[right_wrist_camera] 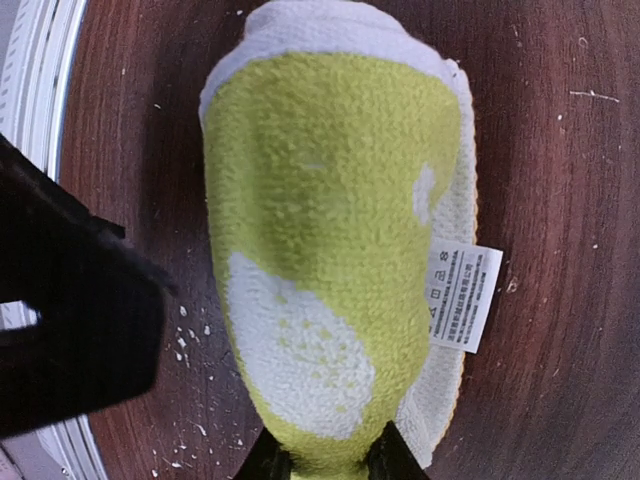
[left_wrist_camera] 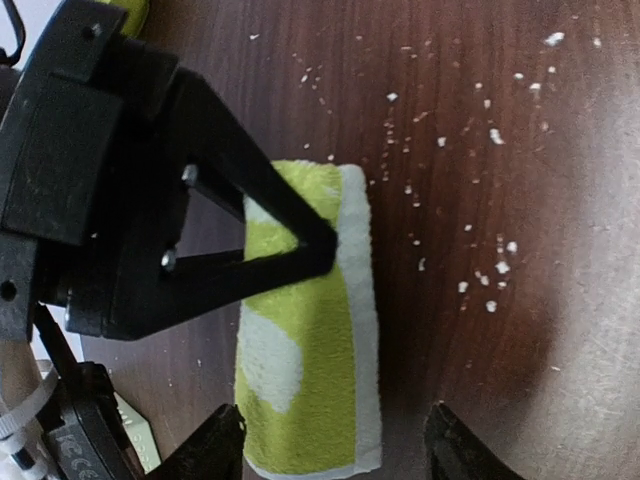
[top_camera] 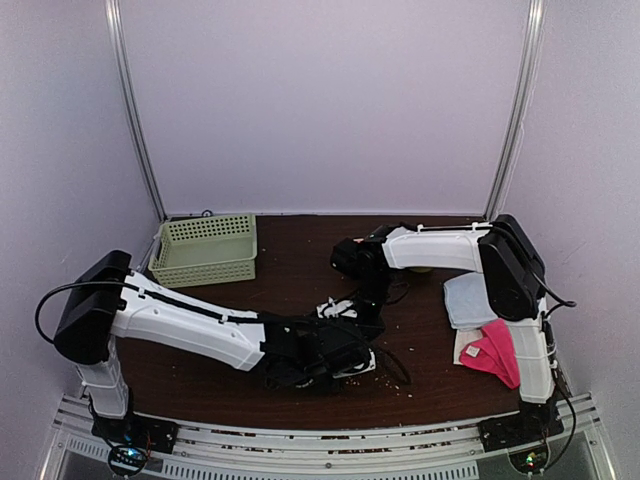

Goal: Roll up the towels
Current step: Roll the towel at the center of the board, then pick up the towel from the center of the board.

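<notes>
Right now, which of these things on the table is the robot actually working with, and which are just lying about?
Part of the job:
yellow towel, its end pinched in the right gripper

Just lying about:
light blue towel
pink towel
cream towel, partly under the pink one

green basket
white crumbs

A small white sewn-in label [right_wrist_camera: 465, 295] hangs from one long edge of the yellow towel [right_wrist_camera: 320, 230], which lies toward the near middle of the table. The label carries several short rows of tiny dark print, too small and blurred to read. No other writing, brand or number is legible, apart from a CE mark on the robot.
</notes>
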`<state>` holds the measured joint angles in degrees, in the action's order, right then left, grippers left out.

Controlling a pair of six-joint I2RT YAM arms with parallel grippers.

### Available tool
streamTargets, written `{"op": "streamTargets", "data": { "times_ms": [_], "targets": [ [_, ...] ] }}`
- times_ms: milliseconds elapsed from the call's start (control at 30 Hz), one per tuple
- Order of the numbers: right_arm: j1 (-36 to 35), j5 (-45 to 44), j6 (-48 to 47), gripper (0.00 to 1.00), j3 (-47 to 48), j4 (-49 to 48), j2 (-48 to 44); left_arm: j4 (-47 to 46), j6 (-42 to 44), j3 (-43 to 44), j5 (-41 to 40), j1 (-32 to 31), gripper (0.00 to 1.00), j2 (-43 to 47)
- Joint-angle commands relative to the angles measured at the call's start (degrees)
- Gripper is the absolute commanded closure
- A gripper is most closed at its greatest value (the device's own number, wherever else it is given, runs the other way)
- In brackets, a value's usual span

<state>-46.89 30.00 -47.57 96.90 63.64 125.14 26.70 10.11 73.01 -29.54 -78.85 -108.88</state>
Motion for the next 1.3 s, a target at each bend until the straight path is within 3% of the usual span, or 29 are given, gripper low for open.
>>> {"op": "streamTargets", "data": {
  "times_ms": [0, 300, 800, 1033, 1267],
  "targets": [
    [-0.83, -2.51, 0.98, 0.82, -2.51, 3.16, 4.98, -4.67, 2.49, 1.36, -2.07, 3.05, 0.37, 0.25],
    [-0.86, -1.82, 1.32, 0.81, -2.26, 2.89, 5.09, -6.73, 7.57, 3.05, 5.44, 5.52, 0.41, -3.67],
    [-0.83, -0.66, 0.99, 0.81, -2.09, 3.31, 4.88, -7.52, 7.7, 4.15, -0.76, 7.04, 0.47, -9.73],
    [-0.83, 0.48, 0.71, 0.81, -1.81, 3.87, 3.21, -6.38, 7.75, 3.94, -0.75, 7.31, 0.66, -11.58],
    [0.33, 1.79, 0.82, 0.61, -1.41, 4.9, -6.13, -6.32, 6.42, 3.51, 1.15, 8.07, 0.92, -10.38]
  ]
}}
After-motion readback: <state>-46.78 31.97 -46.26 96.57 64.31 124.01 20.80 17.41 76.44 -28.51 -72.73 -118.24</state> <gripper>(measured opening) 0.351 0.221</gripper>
